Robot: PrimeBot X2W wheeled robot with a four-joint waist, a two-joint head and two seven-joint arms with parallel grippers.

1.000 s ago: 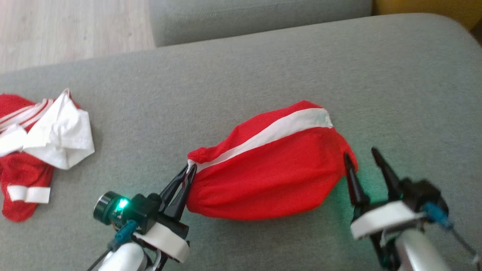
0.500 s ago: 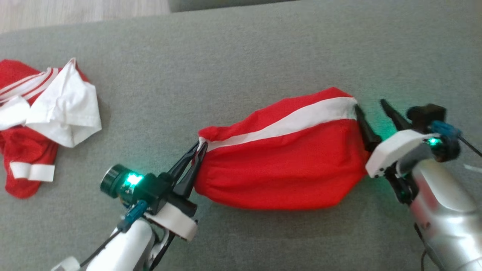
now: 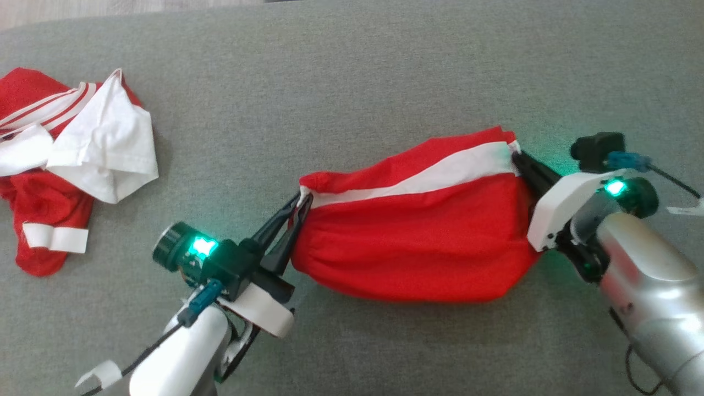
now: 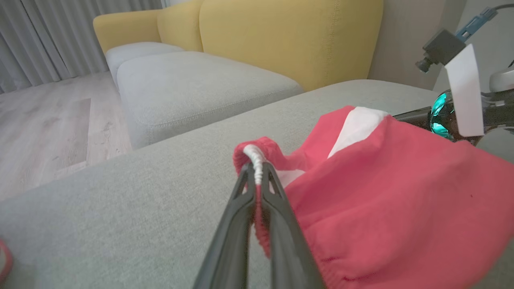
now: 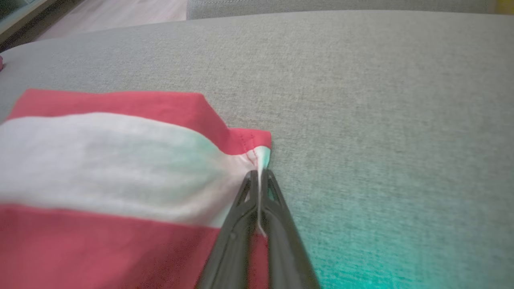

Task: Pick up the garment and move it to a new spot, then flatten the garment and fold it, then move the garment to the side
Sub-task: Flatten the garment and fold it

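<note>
Red garment (image 3: 412,242) lies centre frame on the grey cushion (image 3: 352,82); judged light, limp, prone to sag between holds. Left gripper (image 3: 302,202) is clenched on its elastic waistband (image 4: 257,154), right gripper (image 3: 516,157) on the white-striped hem corner (image 5: 261,154): sound holds.

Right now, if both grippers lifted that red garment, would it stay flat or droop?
Probably droop: the red garment bunches and wrinkles between the left gripper and right gripper. It looks thin, so likely light to lift. Its gathered edge at the left gripper hints at stretch when pulled.
</note>
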